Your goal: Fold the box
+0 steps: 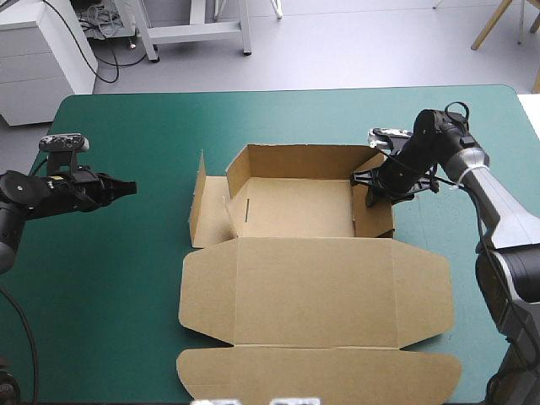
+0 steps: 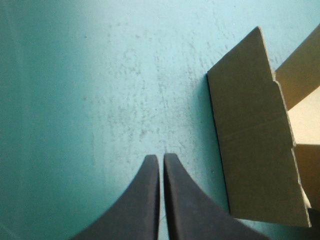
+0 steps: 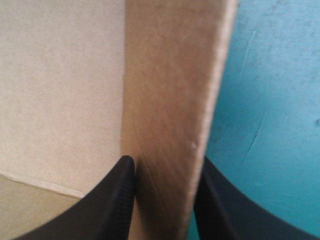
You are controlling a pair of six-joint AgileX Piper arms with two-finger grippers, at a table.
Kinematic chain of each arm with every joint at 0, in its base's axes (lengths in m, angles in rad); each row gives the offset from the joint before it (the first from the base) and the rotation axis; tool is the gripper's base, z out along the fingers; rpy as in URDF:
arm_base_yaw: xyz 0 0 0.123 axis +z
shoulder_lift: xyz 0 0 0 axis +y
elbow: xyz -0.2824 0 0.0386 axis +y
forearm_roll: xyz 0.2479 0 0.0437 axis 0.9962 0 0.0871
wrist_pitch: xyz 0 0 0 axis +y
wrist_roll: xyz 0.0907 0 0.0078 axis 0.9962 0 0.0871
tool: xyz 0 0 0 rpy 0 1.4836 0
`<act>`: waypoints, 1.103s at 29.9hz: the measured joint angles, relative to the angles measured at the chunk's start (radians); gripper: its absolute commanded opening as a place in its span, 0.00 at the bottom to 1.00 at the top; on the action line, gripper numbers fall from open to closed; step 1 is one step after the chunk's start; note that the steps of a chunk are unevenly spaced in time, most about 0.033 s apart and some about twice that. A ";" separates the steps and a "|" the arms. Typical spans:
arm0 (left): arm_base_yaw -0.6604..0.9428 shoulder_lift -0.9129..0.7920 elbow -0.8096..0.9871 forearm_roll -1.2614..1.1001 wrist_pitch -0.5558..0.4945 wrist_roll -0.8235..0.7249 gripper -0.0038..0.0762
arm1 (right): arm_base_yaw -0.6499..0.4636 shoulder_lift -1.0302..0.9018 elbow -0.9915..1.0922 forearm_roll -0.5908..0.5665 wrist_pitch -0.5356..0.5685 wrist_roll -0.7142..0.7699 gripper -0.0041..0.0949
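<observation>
High view: box (image 1: 314, 278) long axis runs left-to-right.

A lab or workshop: teal-green covered counter (image 1: 278, 118), white drawer cabinet (image 1: 38, 55), loose cables (image 1: 105, 34) and a metal stand (image 1: 198, 32) on grey floor (image 1: 354, 42)

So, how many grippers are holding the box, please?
0: the right gripper is still closing on the box at its right wall. The left gripper, shut, is apart, left of it.
</observation>
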 measured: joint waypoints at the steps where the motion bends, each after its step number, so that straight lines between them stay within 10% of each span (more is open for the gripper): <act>1: 0.000 0.000 0.000 0.000 0.001 0.000 0.07 | 0.000 0.003 0.000 0.001 -0.002 -0.006 0.18; 5: 0.000 0.000 0.000 -0.002 0.007 0.000 0.07 | -0.003 0.013 0.000 -0.001 -0.007 -0.015 0.02; 17: 0.000 0.000 0.000 -0.003 0.010 0.000 0.09 | -0.018 -0.031 0.005 0.043 -0.011 -0.066 0.02; 27: -0.066 0.003 0.000 -0.049 -0.008 0.026 0.61 | -0.158 -0.232 0.005 0.197 0.020 -0.175 0.02; 33: -0.091 0.003 0.000 -0.230 -0.010 0.037 0.65 | -0.179 -0.296 0.005 0.231 0.029 -0.205 0.02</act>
